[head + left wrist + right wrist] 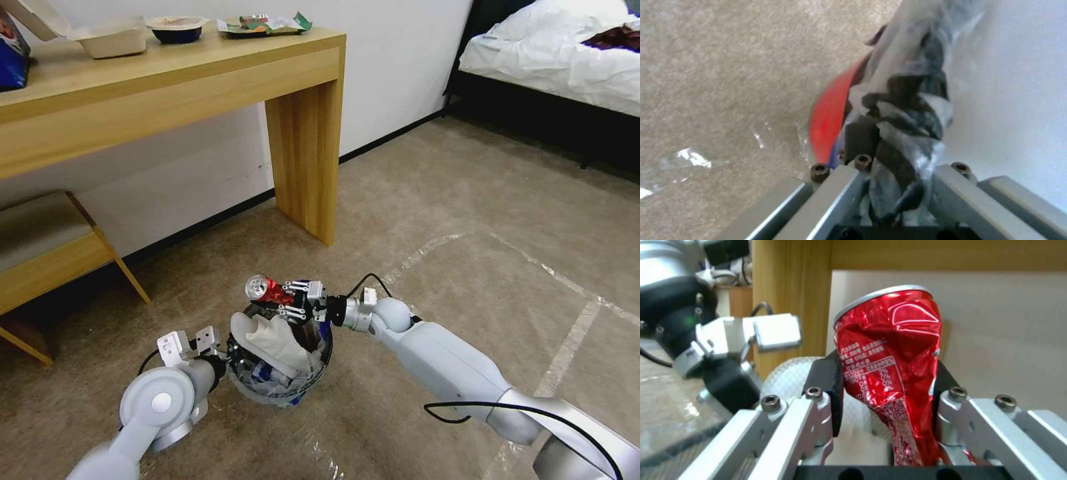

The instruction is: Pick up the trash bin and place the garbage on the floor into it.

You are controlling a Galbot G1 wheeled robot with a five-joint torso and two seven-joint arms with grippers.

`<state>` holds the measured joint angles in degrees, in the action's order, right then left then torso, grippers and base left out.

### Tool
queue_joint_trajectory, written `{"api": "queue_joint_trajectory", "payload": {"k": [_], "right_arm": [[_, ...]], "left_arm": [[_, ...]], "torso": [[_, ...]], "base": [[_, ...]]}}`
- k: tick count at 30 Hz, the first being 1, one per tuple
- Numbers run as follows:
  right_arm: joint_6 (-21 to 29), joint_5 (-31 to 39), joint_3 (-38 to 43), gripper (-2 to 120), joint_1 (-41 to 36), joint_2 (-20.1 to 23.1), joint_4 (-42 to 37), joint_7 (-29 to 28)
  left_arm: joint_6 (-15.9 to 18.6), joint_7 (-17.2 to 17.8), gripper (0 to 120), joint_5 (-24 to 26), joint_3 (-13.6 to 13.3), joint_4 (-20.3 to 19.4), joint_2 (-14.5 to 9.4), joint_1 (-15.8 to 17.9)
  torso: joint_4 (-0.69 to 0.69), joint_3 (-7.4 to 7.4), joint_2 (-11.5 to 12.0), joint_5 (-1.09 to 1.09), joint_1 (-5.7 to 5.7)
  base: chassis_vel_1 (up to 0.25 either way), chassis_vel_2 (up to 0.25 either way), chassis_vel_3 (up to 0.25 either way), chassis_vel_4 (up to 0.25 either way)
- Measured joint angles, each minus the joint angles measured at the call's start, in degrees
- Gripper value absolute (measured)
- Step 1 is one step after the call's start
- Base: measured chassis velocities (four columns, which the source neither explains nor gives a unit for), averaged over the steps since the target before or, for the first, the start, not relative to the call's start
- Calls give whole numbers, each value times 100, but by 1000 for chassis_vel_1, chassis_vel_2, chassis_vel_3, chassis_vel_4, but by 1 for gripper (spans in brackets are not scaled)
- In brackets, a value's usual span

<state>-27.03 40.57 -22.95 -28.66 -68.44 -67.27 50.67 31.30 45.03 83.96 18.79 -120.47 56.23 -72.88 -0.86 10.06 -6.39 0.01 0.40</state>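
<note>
Pinching the crushed red drink can point(265, 289) over the small red bag-lined trash bin point(280, 390), the right gripper point(297, 301) risks bouncing it off the white slipper point(273, 340) heaped inside; the left gripper point(880, 160) clamps the bin's rim.

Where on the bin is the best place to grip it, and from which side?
The rim, from the left side: the left gripper pinches the bin wall and bag there, leaving the open top free for the can.
</note>
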Motion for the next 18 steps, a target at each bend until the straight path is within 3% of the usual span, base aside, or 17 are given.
{"api": "queue_joint_trajectory", "payload": {"k": [10, 18], "right_arm": [[-9, -12, -9, 28, -4, -123, 77, 34], [107, 131, -50, 28, 77, 37, -337, 8]], "left_arm": [[4, 11, 0, -25, -15, 4, 6, -19], [8, 4, 0, -28, -60, 106, 23, 84]], "torso": [[4, 0, 0, -1, 0], [4, 0, 0, -1, 0]], "base": [[0, 0, 0, 0], [0, 0, 0, 0]]}}
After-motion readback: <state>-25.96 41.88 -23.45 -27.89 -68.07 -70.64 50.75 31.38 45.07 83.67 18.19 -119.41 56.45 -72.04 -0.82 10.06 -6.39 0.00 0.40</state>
